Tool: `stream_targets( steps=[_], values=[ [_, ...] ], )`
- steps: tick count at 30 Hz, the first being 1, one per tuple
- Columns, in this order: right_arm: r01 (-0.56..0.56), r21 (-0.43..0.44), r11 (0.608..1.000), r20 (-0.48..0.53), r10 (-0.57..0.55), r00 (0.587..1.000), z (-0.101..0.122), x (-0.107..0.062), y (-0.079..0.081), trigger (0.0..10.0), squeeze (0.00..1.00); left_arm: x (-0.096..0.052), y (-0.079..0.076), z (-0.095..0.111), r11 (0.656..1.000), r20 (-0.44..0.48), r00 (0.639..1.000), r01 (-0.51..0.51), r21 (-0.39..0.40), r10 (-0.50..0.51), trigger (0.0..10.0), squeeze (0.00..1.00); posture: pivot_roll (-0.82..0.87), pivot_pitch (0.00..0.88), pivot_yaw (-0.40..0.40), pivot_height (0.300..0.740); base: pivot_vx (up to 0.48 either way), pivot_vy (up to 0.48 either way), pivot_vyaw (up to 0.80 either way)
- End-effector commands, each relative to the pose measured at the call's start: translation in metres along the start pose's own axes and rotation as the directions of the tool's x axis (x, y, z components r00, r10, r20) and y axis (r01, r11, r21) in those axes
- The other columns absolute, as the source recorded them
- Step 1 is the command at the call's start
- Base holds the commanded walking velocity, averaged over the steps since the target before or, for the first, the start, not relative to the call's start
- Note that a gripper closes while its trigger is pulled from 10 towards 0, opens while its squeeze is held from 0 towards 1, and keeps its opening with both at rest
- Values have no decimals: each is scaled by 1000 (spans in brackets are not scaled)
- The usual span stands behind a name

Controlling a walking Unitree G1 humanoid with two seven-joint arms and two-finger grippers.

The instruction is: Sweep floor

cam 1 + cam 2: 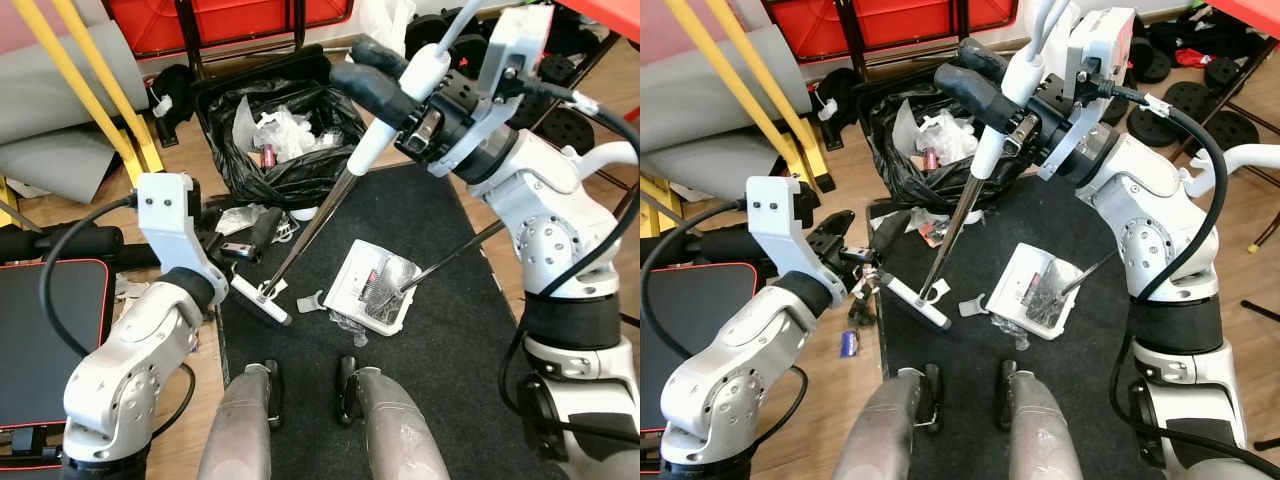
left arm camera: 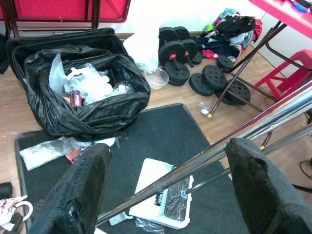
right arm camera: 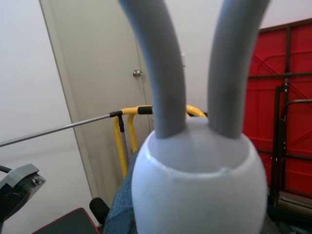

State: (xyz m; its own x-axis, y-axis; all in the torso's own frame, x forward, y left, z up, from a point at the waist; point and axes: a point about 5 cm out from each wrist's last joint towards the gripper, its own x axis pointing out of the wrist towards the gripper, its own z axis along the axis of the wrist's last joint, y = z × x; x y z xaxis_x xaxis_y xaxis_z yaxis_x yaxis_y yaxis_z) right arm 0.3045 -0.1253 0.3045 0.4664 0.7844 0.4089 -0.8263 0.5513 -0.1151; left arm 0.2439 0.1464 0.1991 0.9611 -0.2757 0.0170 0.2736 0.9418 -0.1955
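While the right gripper [image 1: 405, 85] has its 2 fingers pinched around the broom [image 1: 310, 225] handle's white grip, the broom head sits on the dark mat [image 1: 440, 400] just beside the dustpan [image 1: 372, 287]. The left gripper [image 2: 165, 187] fingers are spread with the metal shaft running beyond their tips, not touching. My guess: with only 1 grip up high, the head could twist and shove litter past the dustpan.

- The room was evenly and brightly lit, with only soft shadows on the dark mat [image 1: 440, 330].
- The head views were sharp, with straight lines bowed towards the edges.
- The metal pole [image 2: 204, 161] showed glare.
- The grey handle [image 3: 195, 165] close to the right wrist camera was blurred.
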Motion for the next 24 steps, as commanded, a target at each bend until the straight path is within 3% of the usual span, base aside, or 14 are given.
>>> stream_targets(
  steps=[1, 10, 24],
  values=[
    [-15, -13, 1000, 36, 15, 999, 5, -1, 1, 10000, 0, -5, -3, -3, 998, -26, 998, 64, 7, -64, 10000, 0, 104, 302, -52, 740, 0, 0, 0],
    [-44, -14, 999, 10, 44, 999, 1, -2, 1, 10000, 0, -7, -4, -3, 997, -38, 997, 71, 24, -70, 10000, 0, 108, 301, -50, 740, 0, 0, 0],
    [-73, -128, 989, -114, 59, 992, 3, -7, -7, 10000, 0, -7, -5, -2, 997, -37, 997, 71, 20, -70, 10000, 0, 105, 299, -49, 740, 0, 0, 0]
  ],
)
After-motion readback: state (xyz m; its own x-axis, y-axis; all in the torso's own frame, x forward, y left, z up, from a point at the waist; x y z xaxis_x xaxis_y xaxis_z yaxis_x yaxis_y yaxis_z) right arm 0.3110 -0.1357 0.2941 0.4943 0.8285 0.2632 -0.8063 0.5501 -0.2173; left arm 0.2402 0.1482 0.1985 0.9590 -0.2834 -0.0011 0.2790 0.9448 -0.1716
